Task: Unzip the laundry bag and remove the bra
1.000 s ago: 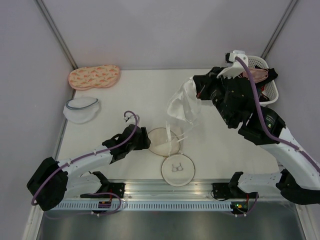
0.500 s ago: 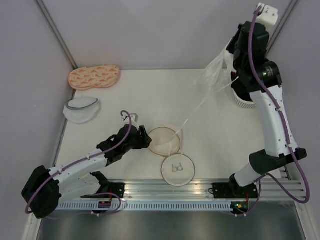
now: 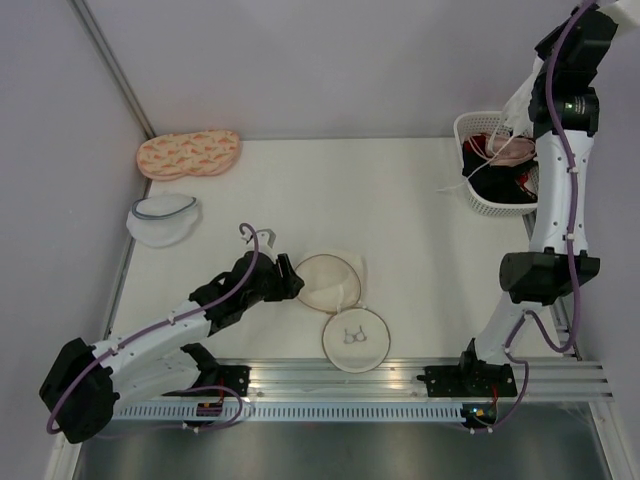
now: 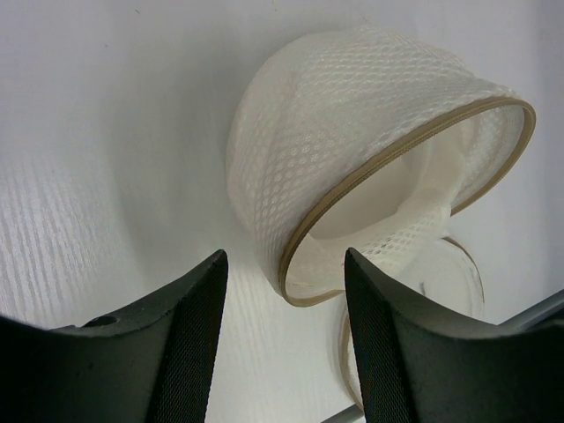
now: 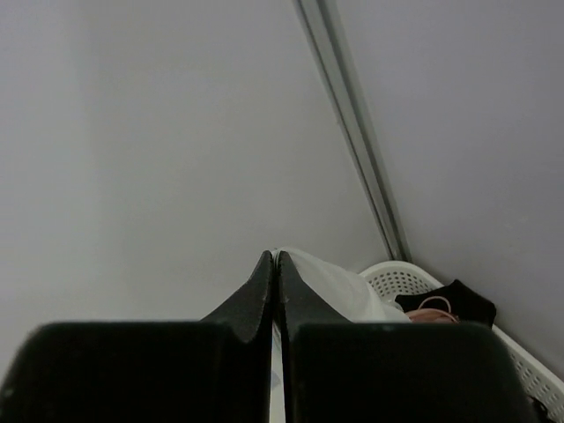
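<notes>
The laundry bag (image 3: 326, 281) lies unzipped mid-table, its cream mesh dome (image 4: 344, 150) gaping and hollow. Its flat face with the black bra symbol (image 3: 353, 338) is folded toward the near edge. My left gripper (image 4: 286, 352) is open just left of the beige zip rim, with nothing between its fingers (image 4: 189, 344). The right arm is raised high at the back right. There my right gripper (image 5: 276, 262) is shut on the white bra (image 5: 339, 291). The bra (image 3: 517, 106) hangs over the basket, and thin straps trail across the basket's rim.
A white perforated basket (image 3: 478, 201) at the back right holds a black garment (image 5: 451, 302) and a pink one. A peach patterned pouch (image 3: 187, 153) and a white mesh pouch with a grey-blue rim (image 3: 163, 217) lie at the back left. Walls close in on three sides.
The right arm swung right, carrying the bra from right of the table's middle to above the basket; its strap pulled clear of the bag. The left gripper stayed by the bag.
</notes>
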{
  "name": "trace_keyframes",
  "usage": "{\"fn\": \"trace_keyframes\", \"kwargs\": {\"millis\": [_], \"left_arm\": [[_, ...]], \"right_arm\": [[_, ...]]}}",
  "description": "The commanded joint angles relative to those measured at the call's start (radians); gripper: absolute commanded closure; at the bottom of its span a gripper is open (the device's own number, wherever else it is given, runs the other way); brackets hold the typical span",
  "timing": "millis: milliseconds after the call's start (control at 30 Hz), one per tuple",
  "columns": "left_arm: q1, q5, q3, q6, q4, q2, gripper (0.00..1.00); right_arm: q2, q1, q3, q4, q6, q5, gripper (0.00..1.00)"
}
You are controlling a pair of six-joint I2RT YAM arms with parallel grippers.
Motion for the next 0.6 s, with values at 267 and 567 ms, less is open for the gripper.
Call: {"fn": "trace_keyframes", "kwargs": {"millis": [267,567], "left_arm": [[-0.003,0.024,-0.069,-0.066,-0.01,-0.068,0.39],[-0.002,0.037,-0.115,-0.099,0.004,-0.069,0.39]], "right_arm": [[0.173,-0.162,0.162,0.335,0.168,-0.088,1.0],[0.173,-0.202,0.139,0.507,0.273,-0.131,0.99]]}}
